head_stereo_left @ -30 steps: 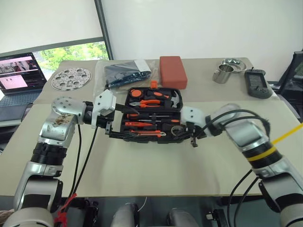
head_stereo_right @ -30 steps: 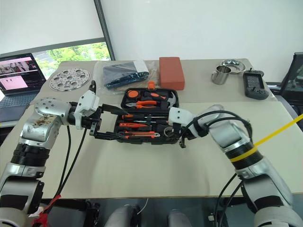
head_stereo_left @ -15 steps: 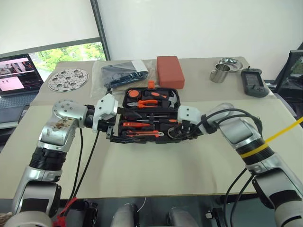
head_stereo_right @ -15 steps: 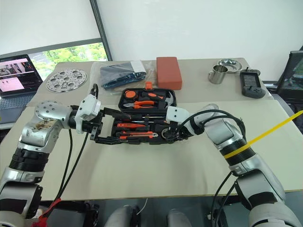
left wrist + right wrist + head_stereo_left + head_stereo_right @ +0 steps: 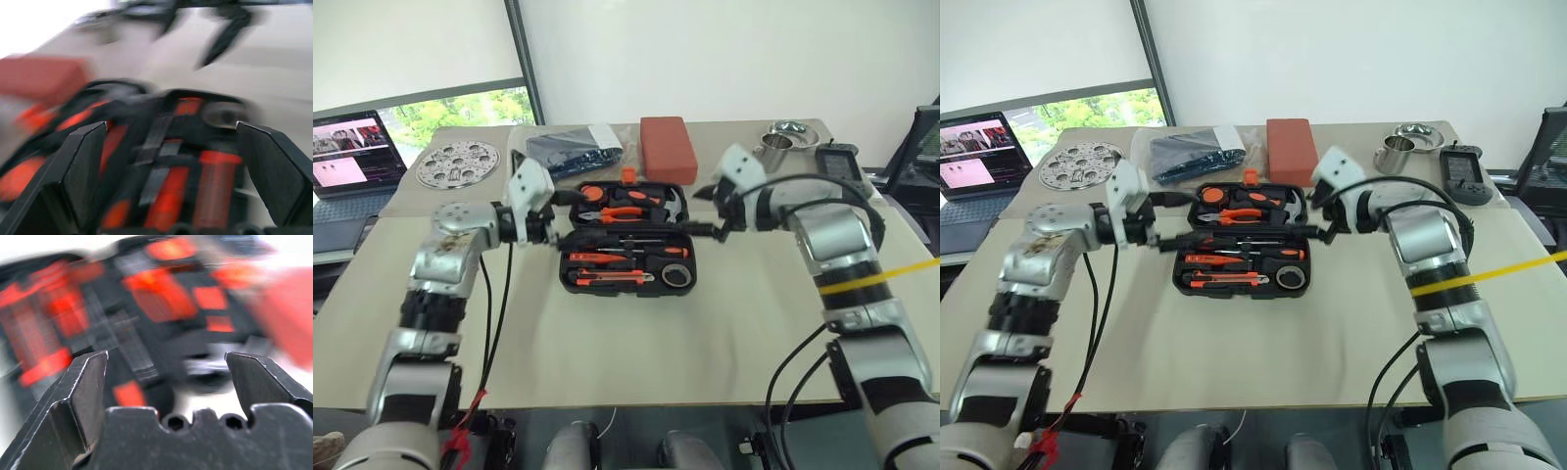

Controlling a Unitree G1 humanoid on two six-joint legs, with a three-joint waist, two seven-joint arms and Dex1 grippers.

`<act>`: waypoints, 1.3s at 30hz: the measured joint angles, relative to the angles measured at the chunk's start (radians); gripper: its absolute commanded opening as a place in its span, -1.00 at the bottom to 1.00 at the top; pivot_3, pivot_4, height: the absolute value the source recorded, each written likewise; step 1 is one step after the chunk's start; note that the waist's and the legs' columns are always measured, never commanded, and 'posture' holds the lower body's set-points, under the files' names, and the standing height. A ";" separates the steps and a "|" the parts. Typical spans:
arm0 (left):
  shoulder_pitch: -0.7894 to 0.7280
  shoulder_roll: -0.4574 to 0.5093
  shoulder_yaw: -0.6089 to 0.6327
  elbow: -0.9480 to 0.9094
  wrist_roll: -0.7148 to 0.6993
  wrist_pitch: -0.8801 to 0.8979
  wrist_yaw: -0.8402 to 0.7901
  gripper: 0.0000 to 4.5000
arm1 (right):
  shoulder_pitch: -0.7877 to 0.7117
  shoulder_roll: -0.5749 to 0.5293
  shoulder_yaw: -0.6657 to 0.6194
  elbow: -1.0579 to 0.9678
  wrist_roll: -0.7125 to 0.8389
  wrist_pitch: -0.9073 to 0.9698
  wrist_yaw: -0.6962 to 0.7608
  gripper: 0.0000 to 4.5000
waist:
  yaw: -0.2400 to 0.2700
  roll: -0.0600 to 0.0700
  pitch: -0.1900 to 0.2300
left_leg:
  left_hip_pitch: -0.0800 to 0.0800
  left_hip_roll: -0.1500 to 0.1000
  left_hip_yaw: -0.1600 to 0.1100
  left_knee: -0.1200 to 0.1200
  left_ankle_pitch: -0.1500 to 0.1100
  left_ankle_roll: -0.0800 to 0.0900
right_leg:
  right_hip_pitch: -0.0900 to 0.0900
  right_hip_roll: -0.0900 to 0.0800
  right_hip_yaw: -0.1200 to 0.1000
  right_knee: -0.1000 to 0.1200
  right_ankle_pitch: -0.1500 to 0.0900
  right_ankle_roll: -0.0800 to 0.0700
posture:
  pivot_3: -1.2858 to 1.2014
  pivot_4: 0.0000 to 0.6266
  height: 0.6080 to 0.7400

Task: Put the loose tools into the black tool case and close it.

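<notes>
The black tool case (image 5: 566, 257) lies open at mid-table, its lid half toward the back. In the front half sit two screwdrivers (image 5: 625, 240), a utility knife (image 5: 607, 277) and a grey roll (image 5: 677, 276). Pliers (image 5: 619, 211) and a hammer fill the lid half. My left gripper (image 5: 553, 231) hovers by the case's left edge near the hinge, pointing inward, open and empty (image 5: 168, 127). My right gripper (image 5: 710, 221) is at the right edge near the hinge, open and empty (image 5: 166, 355). Whether either touches the case I cannot tell.
Behind the case lie a red block (image 5: 669, 149) and a clear bag (image 5: 576, 152). A perforated metal disc (image 5: 458, 162) and a laptop (image 5: 347, 157) are at the back left. A steel cup (image 5: 775, 154), a bowl (image 5: 790, 129) and a black handset (image 5: 847, 163) are at the back right.
Both grippers rose from the case's front corners and moved back to its sides near the hinge. The right gripper went from shut to open.
</notes>
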 measured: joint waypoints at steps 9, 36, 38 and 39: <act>-0.353 -0.051 0.071 0.689 0.118 -0.050 0.375 1.00 | -0.247 0.106 -0.117 0.618 -0.025 -0.049 -0.343 0.98 | -0.003 -0.001 0.001 | -0.001 -0.001 0.003 -0.004 0.005 -0.008 | -0.005 -0.002 -0.001 0.001 0.000 0.000 | 0.03 -0.52 1.00; -0.335 -0.152 0.228 0.900 0.160 -0.044 0.543 -0.37 | -0.285 0.252 -0.296 0.874 0.040 -0.121 -0.423 -1.00 | -0.028 -0.001 0.001 | -0.005 0.000 0.005 -0.005 0.012 -0.020 | -0.016 -0.001 -0.006 0.016 0.000 0.000 | 0.03 -0.52 1.00; -0.335 -0.155 0.235 0.900 0.160 -0.044 0.550 -0.37 | -0.285 0.252 -0.294 0.874 0.039 -0.121 -0.420 -1.00 | -0.029 -0.001 0.001 | -0.004 0.000 0.005 -0.005 0.012 -0.020 | -0.016 -0.001 -0.006 0.016 0.000 0.000 | 0.03 -0.52 1.00; -0.335 -0.155 0.239 0.900 0.160 -0.044 0.551 -0.37 | -0.285 0.250 -0.292 0.874 0.038 -0.121 -0.415 -1.00 | -0.029 -0.001 0.001 | -0.004 0.000 0.005 -0.005 0.012 -0.020 | -0.016 -0.001 -0.006 0.016 0.000 0.000 | 0.03 -0.52 1.00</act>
